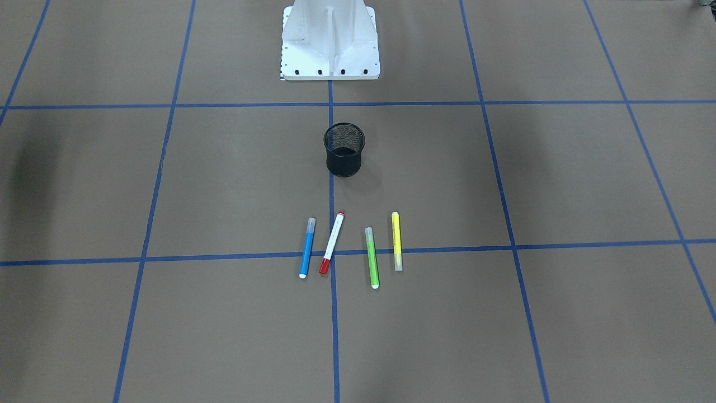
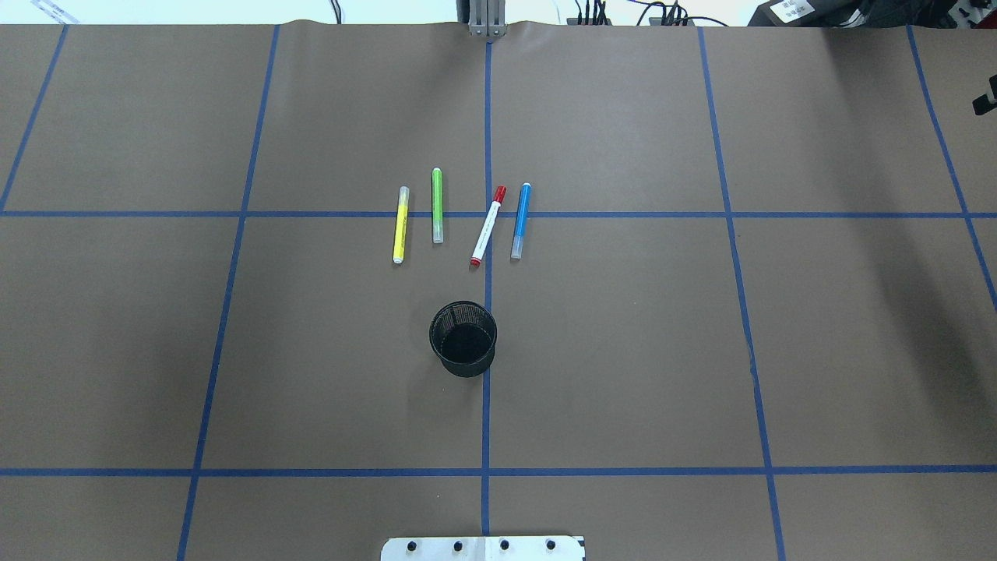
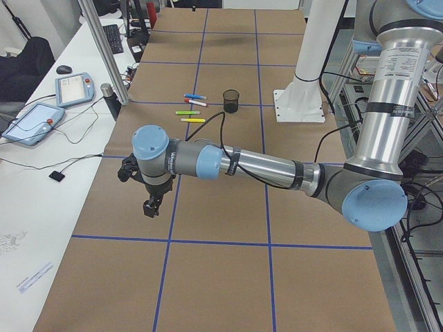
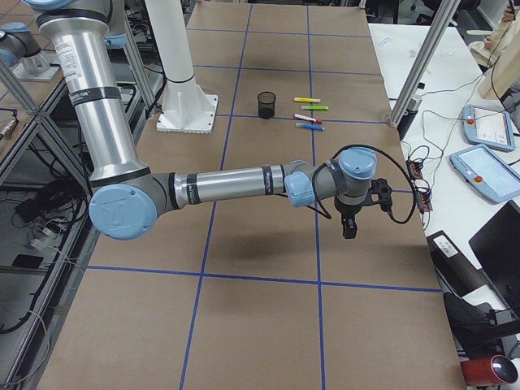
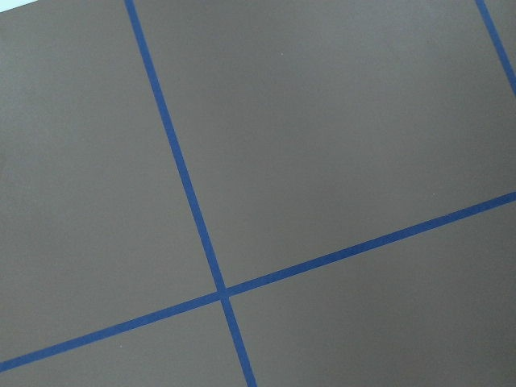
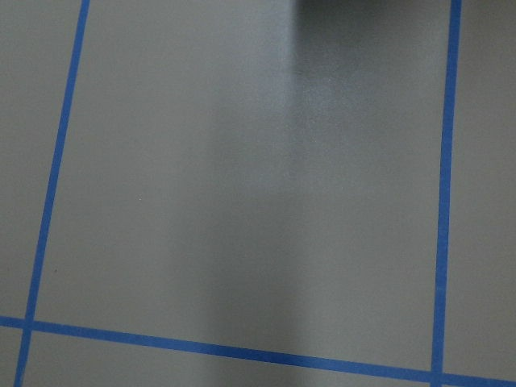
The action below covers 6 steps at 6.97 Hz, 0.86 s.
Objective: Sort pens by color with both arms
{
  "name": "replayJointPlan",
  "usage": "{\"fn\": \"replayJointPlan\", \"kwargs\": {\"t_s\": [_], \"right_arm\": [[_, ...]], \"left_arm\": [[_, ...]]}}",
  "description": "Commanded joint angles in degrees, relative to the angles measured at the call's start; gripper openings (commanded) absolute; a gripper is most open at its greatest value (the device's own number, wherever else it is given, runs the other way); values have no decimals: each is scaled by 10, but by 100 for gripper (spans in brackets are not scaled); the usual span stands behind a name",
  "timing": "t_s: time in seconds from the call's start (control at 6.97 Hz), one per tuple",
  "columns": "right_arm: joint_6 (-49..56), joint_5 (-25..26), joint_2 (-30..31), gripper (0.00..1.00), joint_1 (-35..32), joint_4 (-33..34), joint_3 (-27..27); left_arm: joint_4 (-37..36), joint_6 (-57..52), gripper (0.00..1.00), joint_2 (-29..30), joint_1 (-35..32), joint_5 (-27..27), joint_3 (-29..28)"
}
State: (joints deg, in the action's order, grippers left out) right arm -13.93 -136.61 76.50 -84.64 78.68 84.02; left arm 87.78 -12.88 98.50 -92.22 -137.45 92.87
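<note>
The black mesh cup stands upright on the brown surface, right on the middle blue line. It is between the white base and the pens. All four pens lie flat on the surface, outside the cup and a little way from it.

The pens lie side by side in a row. Each one's long way runs from the robot's side to the far side, and each crosses the same blue cross line. On the robot's left are the yellow pen, with its clear cap at the far end, and the green pen, with its clear cap at the near end. The white pen is tilted and lies across the middle line, its big red cap at the far end. The blue pen is on the right, clear cap toward the robot.

The left arm is bent at the elbow and reaches out level, high over the surface, well apart from the pens. The left end effector hangs down. The right arm does the same on the other side, with the right end effector hanging down. Both are wide open.
</note>
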Motion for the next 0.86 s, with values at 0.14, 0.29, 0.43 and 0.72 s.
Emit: {"fn": "replayJointPlan", "kwargs": {"t_s": [0.14,0.29,0.43,0.72], "right_arm": [[72,-8,66,100,-60,13,24],[73,-8,66,100,-65,54,34],[73,-8,67,100,-66,64,44],[73,-8,69,100,-65,65,43]], "left_arm": [[-2,-27,99,-31,-17,-1,17],[-2,-26,99,-32,-23,-2,21],[-2,-26,99,-50,-25,-2,33],[-3,-25,99,-53,-26,-2,41]]}}
